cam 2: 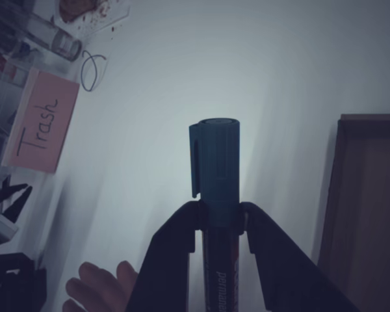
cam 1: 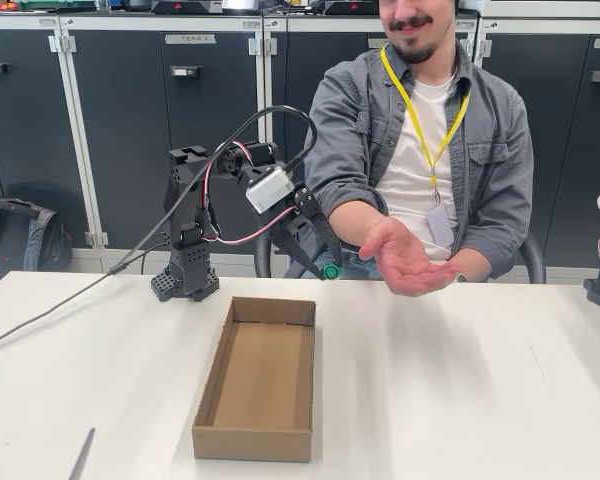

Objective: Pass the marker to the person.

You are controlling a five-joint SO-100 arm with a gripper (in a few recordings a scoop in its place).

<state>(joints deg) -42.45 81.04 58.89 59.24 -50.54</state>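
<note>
The marker (cam 2: 216, 169) has a dark body with lettering and a green cap (cam 1: 329, 270). My gripper (cam 1: 318, 262) is shut on it and holds it in the air beyond the far end of the cardboard box, cap pointing toward the camera in the fixed view. In the wrist view the two black fingers (cam 2: 175, 253) clamp the marker just below its cap. The person (cam 1: 430, 140) sits behind the table in a grey jacket with a yellow lanyard. Their open hand (cam 1: 408, 262) is held palm up just right of the marker, a small gap apart. Fingertips of that hand (cam 2: 101, 286) show at the wrist view's bottom left.
An open, empty cardboard box (cam 1: 260, 378) lies on the white table (cam 1: 460, 380) below and in front of my gripper. A thin grey stick (cam 1: 82, 455) lies at the front left edge. A pink "Trash" note (cam 2: 42, 123) shows in the wrist view. Dark cabinets stand behind.
</note>
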